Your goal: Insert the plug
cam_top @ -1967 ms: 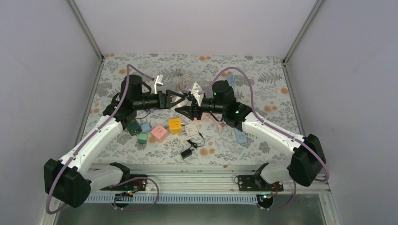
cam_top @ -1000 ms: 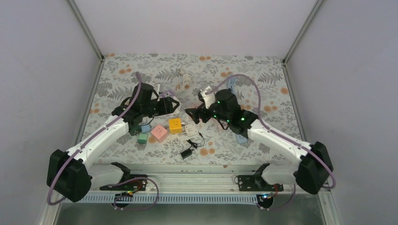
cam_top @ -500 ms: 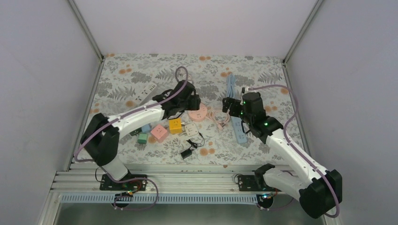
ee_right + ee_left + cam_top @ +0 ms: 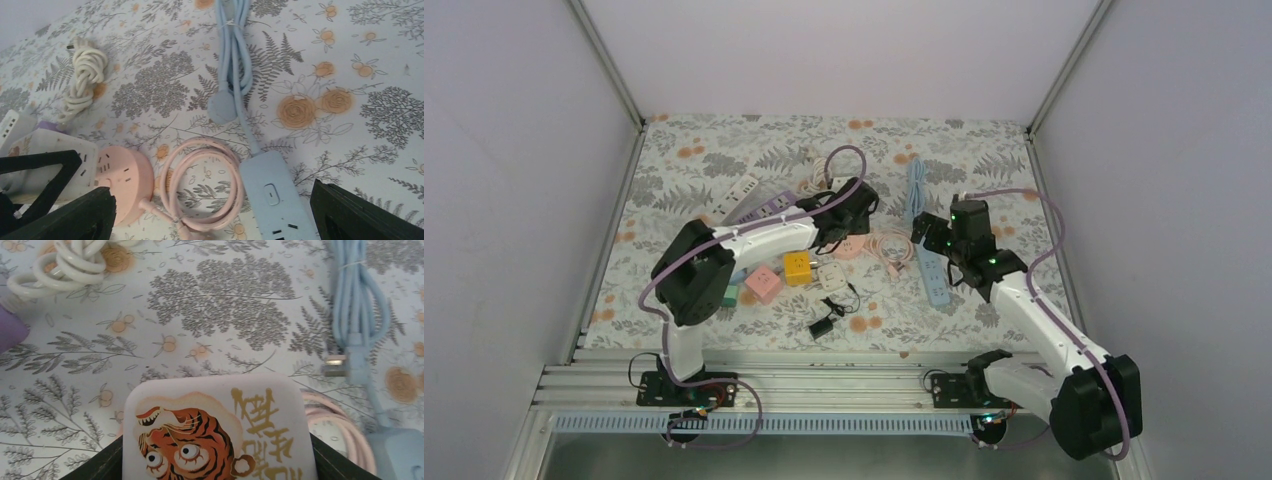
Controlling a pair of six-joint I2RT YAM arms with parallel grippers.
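Plug (image 4: 217,432) clamped squarely between left jaws.

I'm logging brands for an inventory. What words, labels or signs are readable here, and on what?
White plug: gold brush-style characters beside a tiger drawing, stylised and cut off; I cannot read them.
Blue power strip: a line on its switch, no words.
Socket cubes: too small to tell.

far mat (image 4: 724,135) bare | centre blocked: pink cord (image 4: 202,144), blue strip (image 4: 272,200)
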